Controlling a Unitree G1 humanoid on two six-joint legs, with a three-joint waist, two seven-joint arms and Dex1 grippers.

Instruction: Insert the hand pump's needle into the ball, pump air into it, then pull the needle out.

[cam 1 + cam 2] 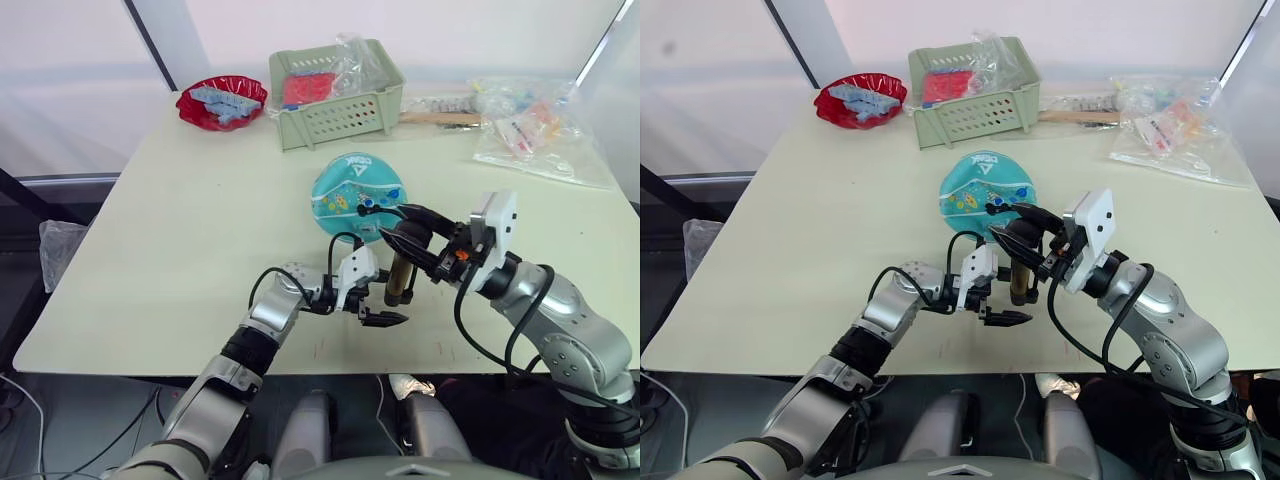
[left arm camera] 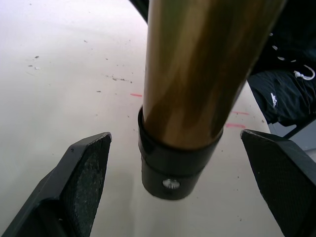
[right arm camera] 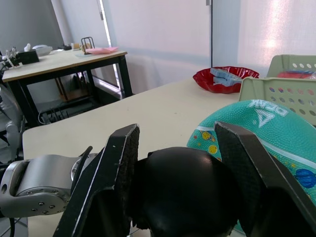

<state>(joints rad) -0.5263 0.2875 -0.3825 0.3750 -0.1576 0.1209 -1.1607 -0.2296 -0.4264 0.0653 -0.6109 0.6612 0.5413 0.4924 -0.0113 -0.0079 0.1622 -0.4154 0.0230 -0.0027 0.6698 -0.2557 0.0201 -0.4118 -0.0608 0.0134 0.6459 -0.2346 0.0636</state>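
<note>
the hand pump (image 1: pixel 400 278) stands upright near the table (image 1: pixel 180 250) front edge, the right gripper (image 1: pixel 412 240) clenched on its black top, the left gripper (image 2: pixel 177 168) released, fingers straddling the base untouched. it could topple if pressed before that base is clamped. the left wrist view reveals those gaps; the ball (image 1: pixel 356 198) sits just beyond.

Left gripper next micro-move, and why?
Probably close the left gripper on the hand pump: its fingers stand open either side of the brass barrel's lower end, while the right gripper already clamps the black handle above.
</note>
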